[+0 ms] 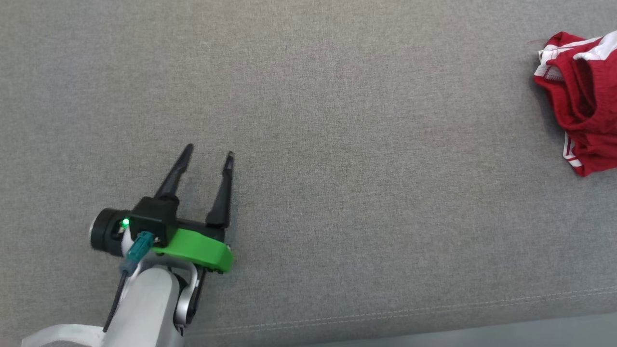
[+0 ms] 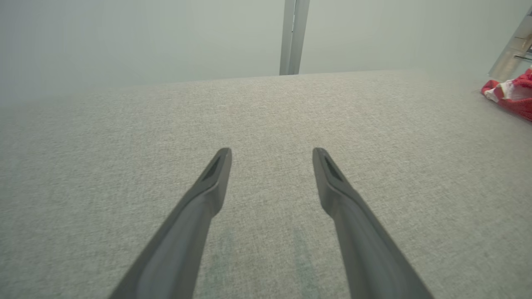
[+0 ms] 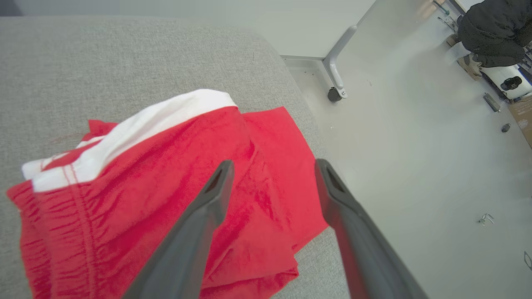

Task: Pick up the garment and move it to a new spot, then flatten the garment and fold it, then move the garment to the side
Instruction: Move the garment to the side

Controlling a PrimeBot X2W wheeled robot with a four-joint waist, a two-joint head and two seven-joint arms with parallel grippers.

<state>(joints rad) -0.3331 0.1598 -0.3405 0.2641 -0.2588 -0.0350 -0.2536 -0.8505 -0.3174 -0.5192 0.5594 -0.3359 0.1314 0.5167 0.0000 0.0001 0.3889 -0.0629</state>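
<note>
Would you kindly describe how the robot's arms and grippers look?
The left gripper has two long, tapered dark fingers, a black body, a bright green plate, a lit green light and a teal connector with black cable; its forearm is pale. The right gripper has matching fingers.

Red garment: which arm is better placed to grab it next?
Likely right: the right gripper hangs open over the crumpled red garment with white trim; left gripper is open over bare grey fabric surface, far away.
</note>
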